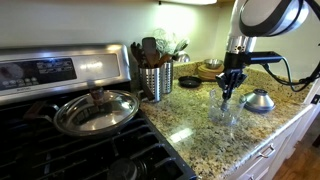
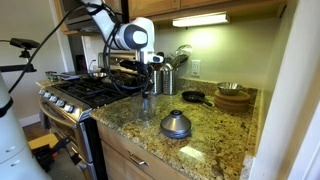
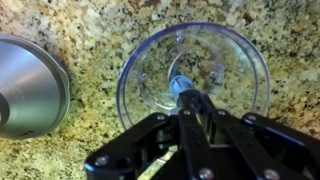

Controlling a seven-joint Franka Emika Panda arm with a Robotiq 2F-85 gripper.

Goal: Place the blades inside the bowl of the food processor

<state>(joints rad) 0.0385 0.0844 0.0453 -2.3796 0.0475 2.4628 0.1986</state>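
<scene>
The clear bowl of the food processor [image 3: 150, 75] stands on the granite counter and is seen from above in the wrist view. It also shows in both exterior views [image 1: 228, 110] [image 2: 148, 104]. My gripper [image 3: 186, 108] is right over the bowl, shut on the thin stem of the blades [image 3: 181, 88]. The stem points down into the bowl's middle. The short blades at its base are hidden by the fingers. In the exterior views the gripper [image 1: 231, 86] [image 2: 148, 88] hangs just above the bowl's rim.
A silver dome-shaped object [image 1: 258, 100] [image 2: 176, 124] [image 3: 30, 85] sits close beside the bowl. A ribbed steel utensil canister [image 1: 155, 78], a lidded pan [image 1: 95, 110] on the stove, a brown dish [image 2: 233, 98] and a small black pan [image 2: 192, 97] stand farther off.
</scene>
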